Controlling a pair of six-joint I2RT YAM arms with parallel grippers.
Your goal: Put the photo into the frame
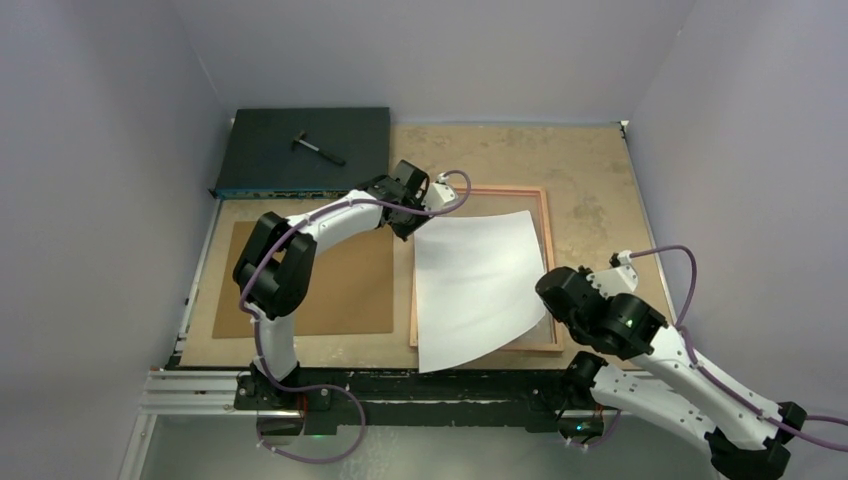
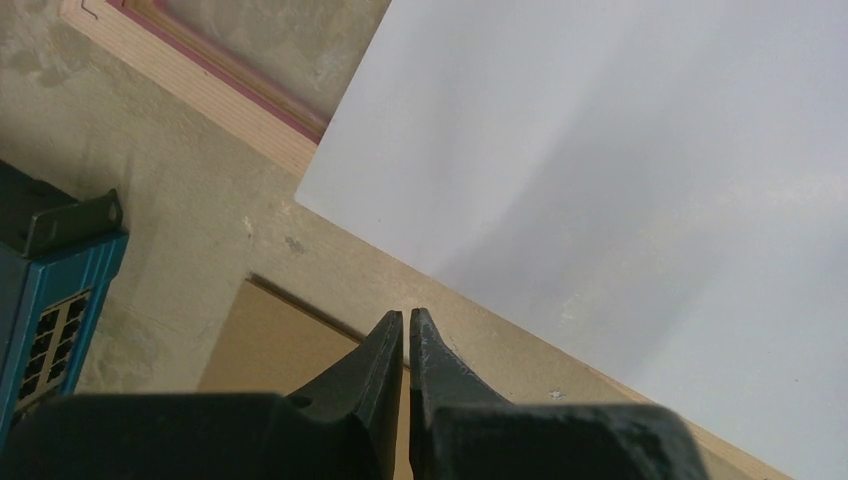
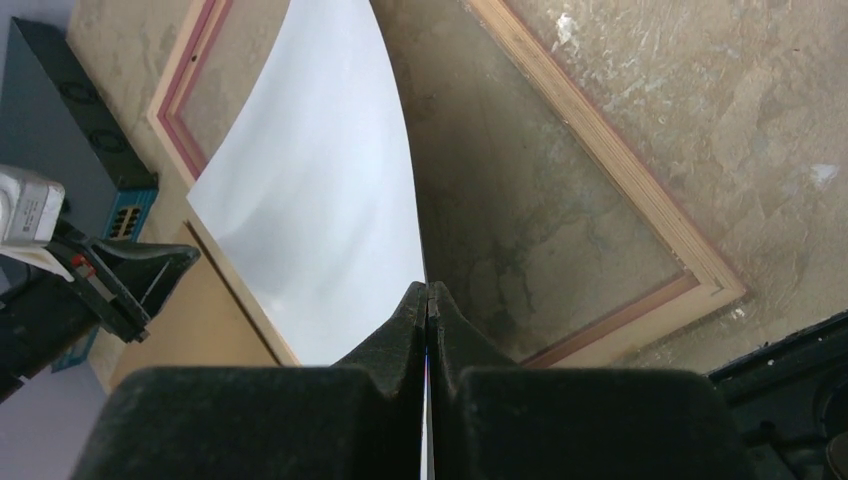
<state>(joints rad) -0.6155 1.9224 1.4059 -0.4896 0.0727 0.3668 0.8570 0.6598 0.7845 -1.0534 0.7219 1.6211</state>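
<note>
My right gripper [image 3: 427,292] pinches the photo [image 1: 480,285], white back up, bowed over the frame [image 1: 508,189]; left gripper [image 2: 406,320] pressed together, seemingly empty.

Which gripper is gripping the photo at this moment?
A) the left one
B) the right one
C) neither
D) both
B: the right gripper is pinched on the edge of the photo, while the left gripper is shut and empty just off the sheet's edge.

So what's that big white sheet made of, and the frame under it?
The photo: thin paper or card, smooth white back; it curves where the right gripper pinches it. The frame: probably pale wood, matte, with fine lines along it and a pink inner edge.
</note>
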